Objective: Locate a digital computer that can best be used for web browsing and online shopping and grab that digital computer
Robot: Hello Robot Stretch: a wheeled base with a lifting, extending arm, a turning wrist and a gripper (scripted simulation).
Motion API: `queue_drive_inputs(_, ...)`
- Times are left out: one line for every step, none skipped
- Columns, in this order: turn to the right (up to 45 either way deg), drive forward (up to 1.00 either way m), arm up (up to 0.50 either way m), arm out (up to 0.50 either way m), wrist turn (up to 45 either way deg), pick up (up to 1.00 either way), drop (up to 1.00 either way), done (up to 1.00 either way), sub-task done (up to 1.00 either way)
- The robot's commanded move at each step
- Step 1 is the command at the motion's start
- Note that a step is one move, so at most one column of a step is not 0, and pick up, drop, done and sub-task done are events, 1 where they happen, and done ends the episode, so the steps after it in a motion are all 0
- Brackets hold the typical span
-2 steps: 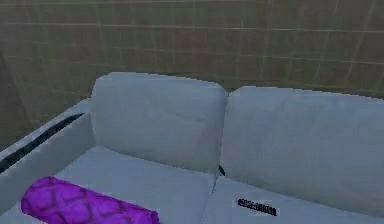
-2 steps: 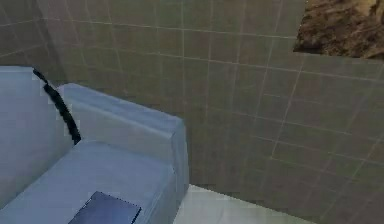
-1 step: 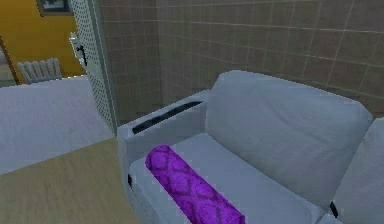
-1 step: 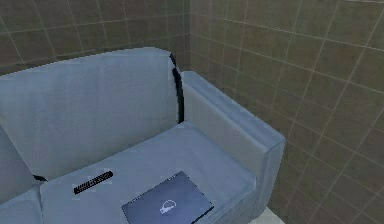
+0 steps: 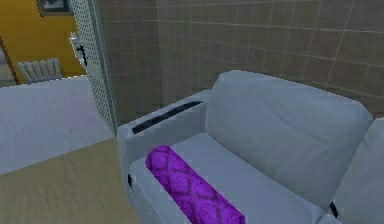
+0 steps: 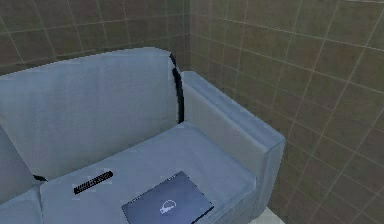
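A flat grey-blue laptop [image 6: 167, 202], lid down, lies on the seat of a pale grey sofa [image 6: 90, 100] near the arm side view's bottom edge. A small dark remote-like bar [image 6: 93, 183] lies on the seat just left of it. The forward view has the same kind of pale grey sofa [image 5: 290, 120] with a purple patterned cushion [image 5: 190, 188] lying along its seat.
Brown tiled walls [image 6: 300, 90] meet in a corner behind the sofa. In the forward view a white perforated door [image 5: 92, 60] stands at the left, with a yellow wall [image 5: 30, 40] and a white radiator [image 5: 38, 70] beyond it. Tan floor [image 5: 60, 190] lies before the sofa.
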Motion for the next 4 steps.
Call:
queue_drive_inputs(0.0,0.00,0.12,0.00,0.0,0.00,0.00,0.00,0.00)
queue_drive_inputs(0.0,0.00,0.00,0.08,0.0,0.00,0.00,0.00,0.00)
queue_drive_inputs(0.0,0.00,0.00,0.00,45.0,0.00,0.00,0.00,0.00)
queue_drive_inputs(0.0,0.00,0.00,0.00,45.0,0.00,0.00,0.00,0.00)
